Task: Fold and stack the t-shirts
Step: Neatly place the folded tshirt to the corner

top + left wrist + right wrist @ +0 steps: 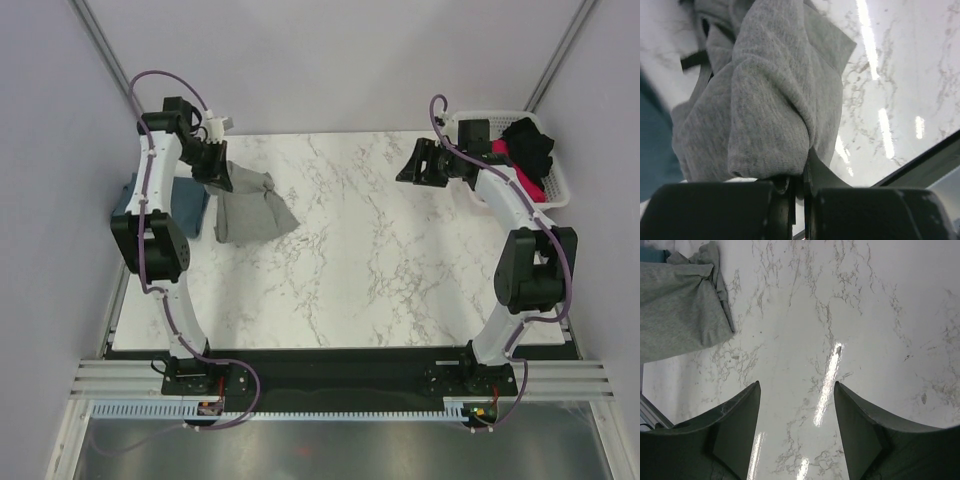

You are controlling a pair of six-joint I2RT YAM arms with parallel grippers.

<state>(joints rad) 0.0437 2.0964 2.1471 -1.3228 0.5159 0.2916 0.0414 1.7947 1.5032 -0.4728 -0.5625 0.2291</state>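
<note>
Holding black t-shirt (530, 143) and magenta t-shirt (532, 186), basket (481, 114) sits near empty, wide-spread right gripper (411, 164); well apart from basket, left gripper (214, 181) clamps grey t-shirt (251, 211).

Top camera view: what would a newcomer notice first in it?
First, the grey shirt hangs bunched from the shut left gripper at the far left of the marble table, its lower part lying on it. Next comes the white basket at the far right corner, holding a black shirt and a pink shirt. Beside it, the right gripper is open over bare marble.
</note>
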